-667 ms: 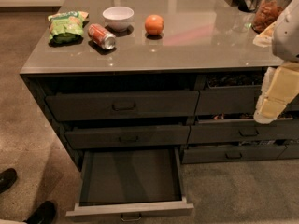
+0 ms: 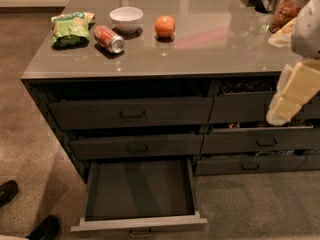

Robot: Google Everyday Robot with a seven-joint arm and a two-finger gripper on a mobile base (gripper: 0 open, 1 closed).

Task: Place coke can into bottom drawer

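The coke can (image 2: 109, 39) lies on its side on the grey countertop (image 2: 210, 49), at its left part, between a green chip bag and a white bowl. The bottom drawer (image 2: 140, 189) is pulled open at the lower left of the cabinet, and its dark flat interior holds nothing. My gripper (image 2: 291, 95) hangs at the right edge of the view, in front of the right-hand drawers and well above counter height. It is far right of the can and holds nothing that I can see.
A green chip bag (image 2: 70, 28), a white bowl (image 2: 126, 19) and an orange (image 2: 165, 26) sit near the can. Jars and containers (image 2: 286, 11) stand at the counter's back right. Two closed drawers (image 2: 132, 114) are above the open one. Someone's shoes (image 2: 45, 228) are at the bottom left.
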